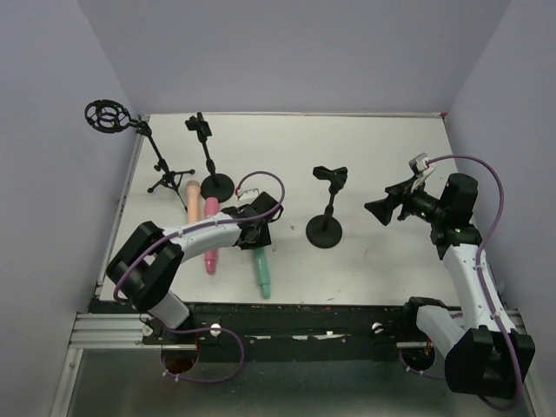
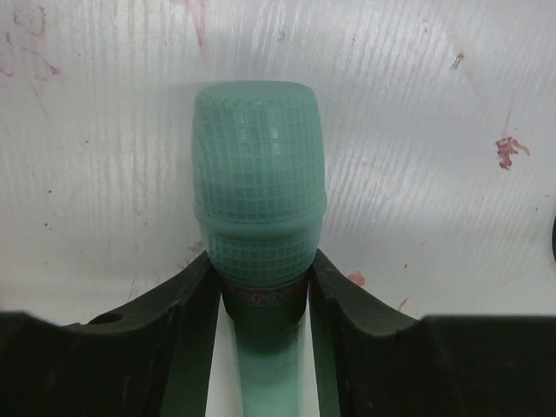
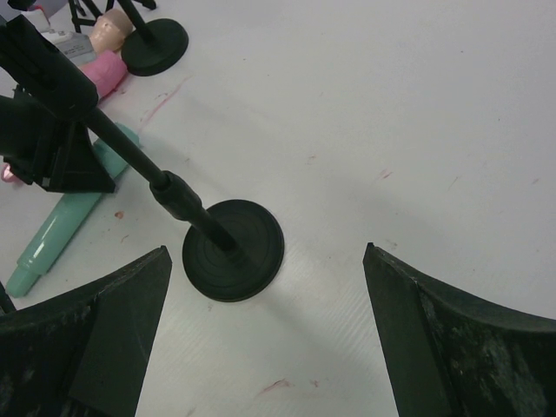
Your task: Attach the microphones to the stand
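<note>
Left hand (image 2: 263, 269) straddles the mint green microphone (image 2: 259, 174) just under its head on the table (image 2: 434, 130); it is clamped. Right hand (image 3: 265, 256) gapes wide to the right of a stand (image 3: 233, 252). Held so near the head, the handle could swing or slip when lifted.

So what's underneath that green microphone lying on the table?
Only the white table, scuffed with reddish marks, shows around the green microphone, which lies flat on it. The strip directly beneath is covered by the microphone itself.
</note>
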Controlling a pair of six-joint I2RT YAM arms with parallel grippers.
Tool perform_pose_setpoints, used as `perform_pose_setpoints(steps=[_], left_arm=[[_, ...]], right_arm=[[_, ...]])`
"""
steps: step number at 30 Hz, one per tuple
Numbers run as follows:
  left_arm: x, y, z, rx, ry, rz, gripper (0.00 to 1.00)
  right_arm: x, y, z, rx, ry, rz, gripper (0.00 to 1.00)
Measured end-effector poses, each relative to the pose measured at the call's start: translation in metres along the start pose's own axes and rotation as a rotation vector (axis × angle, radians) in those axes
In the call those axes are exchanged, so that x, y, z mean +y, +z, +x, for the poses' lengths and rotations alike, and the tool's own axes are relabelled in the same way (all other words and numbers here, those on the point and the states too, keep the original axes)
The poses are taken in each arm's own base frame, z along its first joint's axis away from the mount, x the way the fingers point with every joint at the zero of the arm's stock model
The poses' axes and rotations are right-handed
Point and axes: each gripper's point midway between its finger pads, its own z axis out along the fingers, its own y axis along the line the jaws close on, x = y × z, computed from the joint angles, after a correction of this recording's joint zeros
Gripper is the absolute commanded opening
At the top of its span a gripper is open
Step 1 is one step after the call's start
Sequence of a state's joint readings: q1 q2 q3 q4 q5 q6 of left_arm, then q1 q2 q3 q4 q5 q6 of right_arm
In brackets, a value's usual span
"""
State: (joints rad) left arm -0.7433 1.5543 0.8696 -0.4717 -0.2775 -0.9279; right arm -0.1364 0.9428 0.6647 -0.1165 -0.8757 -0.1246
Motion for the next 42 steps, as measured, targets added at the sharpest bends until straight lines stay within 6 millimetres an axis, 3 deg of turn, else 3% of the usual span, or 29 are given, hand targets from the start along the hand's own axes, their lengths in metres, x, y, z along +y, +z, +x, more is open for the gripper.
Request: perform_pose_setpoints(steps=[2, 5, 9, 10, 11, 13, 17, 20, 23, 26, 33, 42], left_arm=[[-0.001, -0.011, -0.002, -0.017, 0.013, 0.024, 0.01], [-0.007, -0.052, -0.021, -0.108, 0.03, 0.131, 0.0], [-0.02, -0.14, -0.061, -0.332, 0.077, 0.387, 0.0], [-0.021, -0.155, -0.067, -0.372, 0.091, 0.432, 0.0], [-0.024, -0.187, -0.074, -0.451, 0.124, 0.528, 0.0], [-0.025, -0.23, -0.082, -0.569, 0.189, 0.654, 0.0], [-0.028, -0.306, -0.09, -0.775, 0.372, 0.836, 0.0], [-0.039, -0.35, -0.1, -0.907, 0.528, 0.919, 0.0], [-0.053, -0.375, -0.109, -0.985, 0.651, 0.956, 0.0], [-0.071, -0.383, -0.12, -1.016, 0.738, 0.975, 0.0], [-0.105, -0.374, -0.126, -1.009, 0.851, 1.048, 0.0], [-0.126, -0.377, -0.131, -1.039, 0.872, 1.135, 0.0]], right_arm=[[0.0, 0.0, 0.0, 0.0, 0.0, 0.0, 1.0], [0.0, -0.001, 0.001, 0.009, -0.007, -0.002, 1.0], [-0.001, -0.001, -0.007, 0.05, -0.021, -0.019, 1.0], [-0.001, -0.002, -0.013, 0.063, -0.03, -0.026, 1.0], [-0.001, -0.002, -0.02, 0.074, -0.041, -0.036, 1.0], [0.001, -0.006, -0.041, 0.085, -0.081, -0.063, 1.0], [0.026, -0.019, -0.082, 0.08, -0.221, -0.191, 1.0], [0.046, -0.029, -0.091, 0.086, -0.32, -0.305, 1.0], [0.058, -0.031, -0.088, 0.093, -0.387, -0.409, 1.0], [0.064, -0.025, -0.078, 0.099, -0.429, -0.488, 1.0], [0.108, -0.011, -0.071, 0.103, -0.477, -0.658, 1.0], [0.089, 0.026, -0.092, 0.083, -0.426, -0.604, 1.0]])
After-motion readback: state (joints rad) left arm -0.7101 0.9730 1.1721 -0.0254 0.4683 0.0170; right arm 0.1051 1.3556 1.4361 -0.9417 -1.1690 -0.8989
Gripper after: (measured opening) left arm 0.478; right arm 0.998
